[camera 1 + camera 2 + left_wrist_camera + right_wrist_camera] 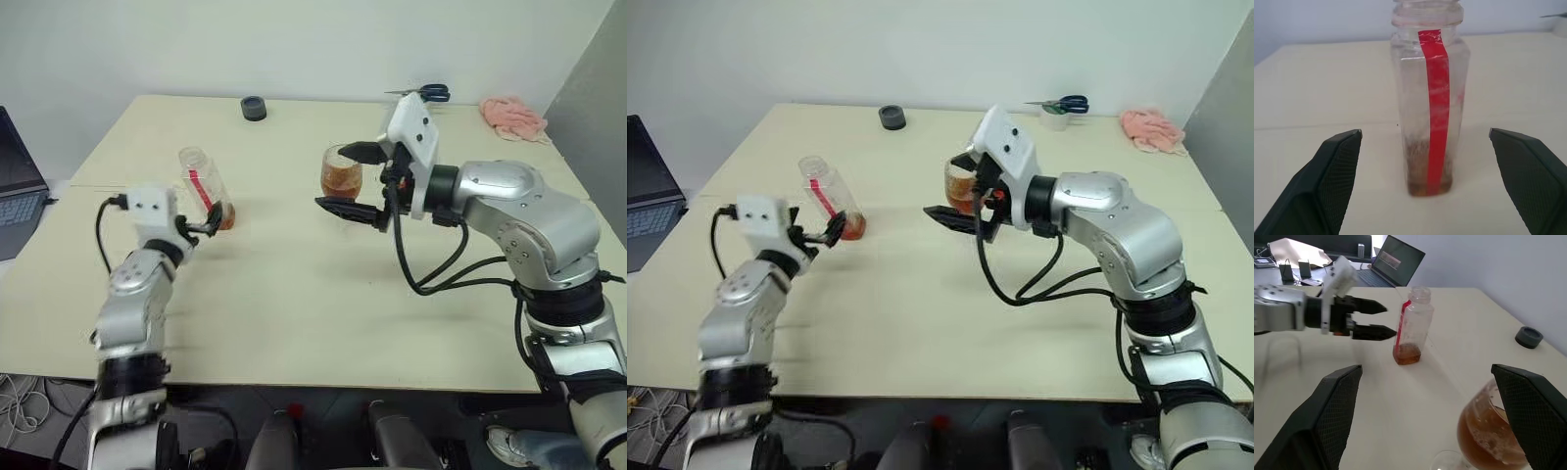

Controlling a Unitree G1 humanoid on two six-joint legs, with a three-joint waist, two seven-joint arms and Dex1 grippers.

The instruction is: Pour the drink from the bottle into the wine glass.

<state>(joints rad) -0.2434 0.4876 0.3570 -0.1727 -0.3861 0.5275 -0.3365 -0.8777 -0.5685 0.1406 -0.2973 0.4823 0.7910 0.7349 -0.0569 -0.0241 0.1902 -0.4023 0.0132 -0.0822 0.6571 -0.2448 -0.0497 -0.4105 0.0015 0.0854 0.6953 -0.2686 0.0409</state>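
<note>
The jaws of the left gripper [1425,186] are spread wide and nothing is held between them; the bottle [1429,98] is seen standing upright on the worktop [294,294] just beyond them, uncapped, with its red label strip facing the wrist camera. The jaws of the right gripper [359,180] are likewise spread, and the wine glass [342,174] is seen at or between them from the head views, though it cannot be told whether a jaw touches the bowl. The drink [1491,440] is seen filling much of the glass bowl, reddish-brown and foamy at the surface, while only a shallow remnant is left at the bottom of the bottle. The pouring is therefore judged to be done, and the bottle appears to be set down and released; what remains is judged to be little more than clearing both arms away from the glass and the bottle. The stem and foot of the glass are largely hidden behind the right gripper, so its footing on the worktop cannot be confirmed. The bottle's cap cannot be identified; a dark round object [254,108] lies near the far edge of the worktop, with scissors [423,93] and a pink cloth [511,117] well apart to the right.
</note>
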